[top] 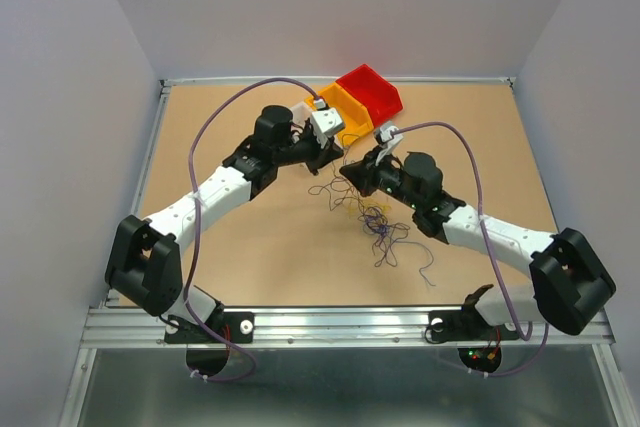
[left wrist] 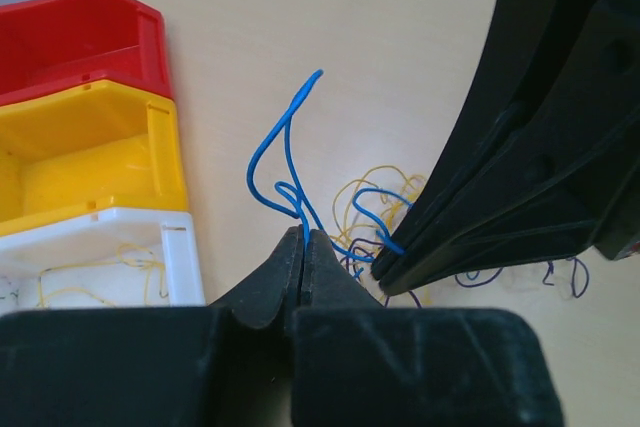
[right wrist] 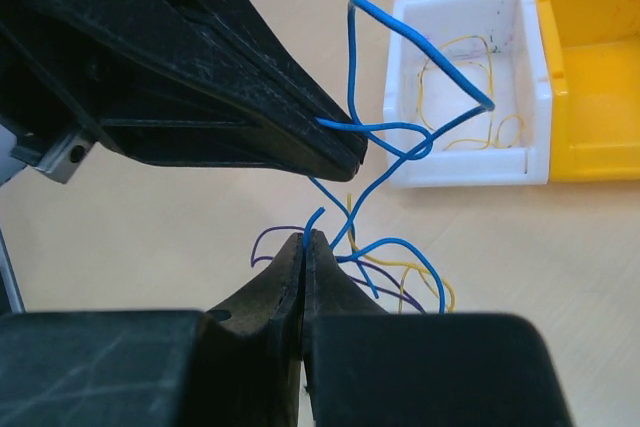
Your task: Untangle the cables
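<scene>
A tan tabletop [top: 250,247] is enclosed by pale grey walls [top: 60,97], and a red bin [top: 372,87], a yellow bin [top: 345,107] and a white bin [right wrist: 465,169] are set just beyond the fingers. The left fingers [left wrist: 268,282] are pressed together on a blue cable [left wrist: 285,142], and the right fingers [right wrist: 272,282] are likewise pinched shut on blue wire. The remaining cables [top: 378,227] are heaped beneath the right fingers.

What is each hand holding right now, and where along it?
Both pinch blue cable: the left hand partway along, a bent loop rising above; the right hand near an end. One strand or two, unclear.
</scene>
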